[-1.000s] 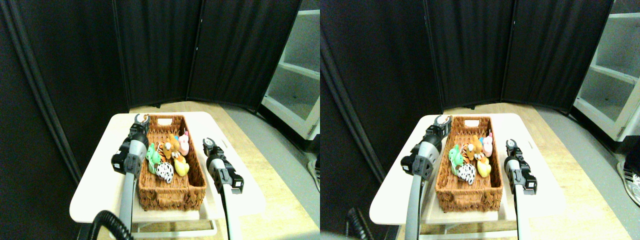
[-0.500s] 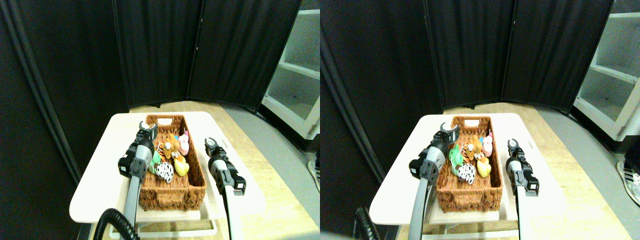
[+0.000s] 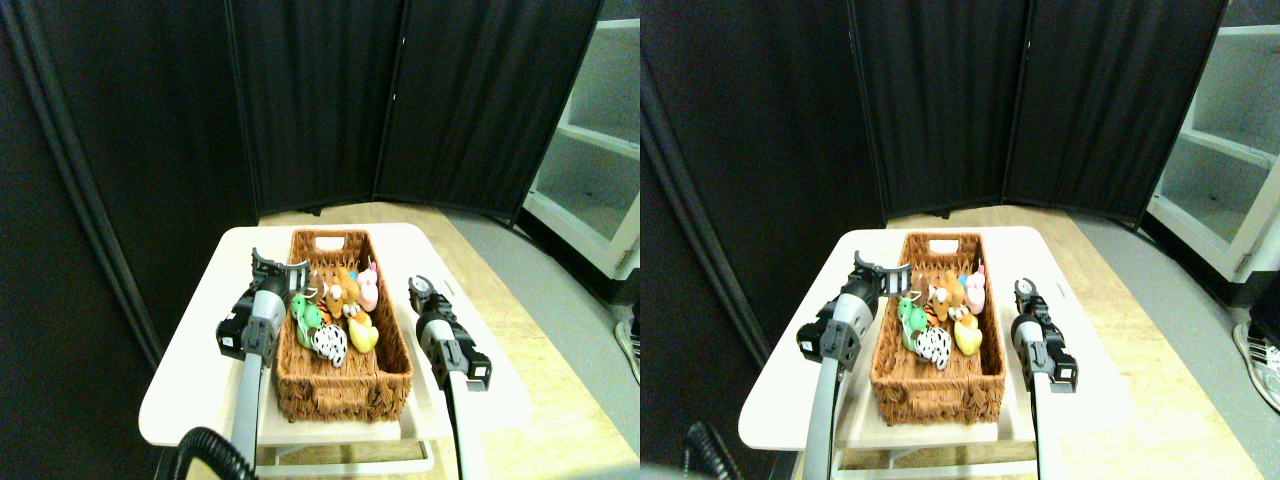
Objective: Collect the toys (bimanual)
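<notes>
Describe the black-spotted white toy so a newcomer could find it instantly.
Find the long wicker basket on the pale table. In the toy heap inside, the white toy lies nearest the camera, beside the yellow duck; it alone has black spots.

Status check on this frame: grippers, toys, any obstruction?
Left gripper open at the basket left rim, empty. Right gripper outside the right wall, empty. Toys piled mid-basket, none on the table. Nothing blocking.
</notes>
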Controlling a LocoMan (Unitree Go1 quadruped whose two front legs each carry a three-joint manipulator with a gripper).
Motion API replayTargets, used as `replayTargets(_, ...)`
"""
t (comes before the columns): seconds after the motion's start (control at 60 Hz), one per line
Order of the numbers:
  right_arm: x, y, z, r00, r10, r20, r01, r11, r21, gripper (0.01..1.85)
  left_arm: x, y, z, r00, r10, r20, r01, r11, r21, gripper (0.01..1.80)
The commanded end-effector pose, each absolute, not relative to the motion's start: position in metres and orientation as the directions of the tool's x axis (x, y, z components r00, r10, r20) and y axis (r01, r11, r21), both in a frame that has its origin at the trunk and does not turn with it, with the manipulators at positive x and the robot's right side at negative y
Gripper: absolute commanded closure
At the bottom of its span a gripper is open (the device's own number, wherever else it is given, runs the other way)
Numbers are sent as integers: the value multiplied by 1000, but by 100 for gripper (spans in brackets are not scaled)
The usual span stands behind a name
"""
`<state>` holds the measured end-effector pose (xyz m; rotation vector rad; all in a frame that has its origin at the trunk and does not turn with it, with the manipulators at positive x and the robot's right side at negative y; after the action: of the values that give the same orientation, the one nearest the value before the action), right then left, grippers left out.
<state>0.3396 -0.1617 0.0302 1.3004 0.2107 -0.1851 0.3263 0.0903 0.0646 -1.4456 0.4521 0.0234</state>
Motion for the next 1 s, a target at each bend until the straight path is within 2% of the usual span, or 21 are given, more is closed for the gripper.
replayTargets(0.017, 341, -160, 41, 979, 0, -204, 196, 264, 944, 185, 327, 96, 73, 945, -226, -238, -211, 138, -968, 91)
replayTargets(0.333, 337, -161, 43, 979, -11, -205, 200, 288, 936, 185, 313, 140, 67, 969, -147, -199, -160, 239, -958, 90)
replayTargets(0.383, 337, -160, 43, 978, -10, -207, 201, 288, 936, 185, 310, 147, 63, 977, -108, -182, -149, 261, -954, 87)
replayTargets(0.483, 336, -159, 44, 975, -11, -221, 215, 278, 936, 185, 306, 156, 56, 979, -83, -186, -153, 299, -942, 79)
replayTargets(0.633, 336, -157, 44, 973, -11, -229, 223, 272, 936, 185, 302, 165, 42, 983, -43, -181, -159, 307, -938, 75)
replayTargets(0.8, 335, -157, 44, 975, -5, -224, 217, 269, 938, 185, 301, 168, 27, 990, 24, -136, -137, 294, -946, 61)
replayTargets(0.833, 334, -157, 44, 975, -6, -222, 215, 288, 933, 185, 301, 169, 21, 992, 60, -111, -124, 308, -943, 53)
replayTargets(0.933, 335, -157, 44, 975, 1, -222, 214, 268, 939, 185, 303, 170, 15, 992, 114, -62, -95, 308, -947, 54)
replayTargets(0.967, 335, -157, 44, 976, 3, -220, 210, 279, 937, 185, 303, 169, 14, 989, 146, -38, -82, 309, -947, 61)
replayTargets(0.983, 335, -157, 44, 975, -1, -221, 212, 283, 935, 185, 303, 169, 13, 986, 166, -20, -72, 314, -947, 71)
replayTargets(1.0, 335, -157, 44, 975, -1, -221, 212, 283, 935, 185, 303, 169, 13, 986, 166, -20, -72, 314, -947, 71)
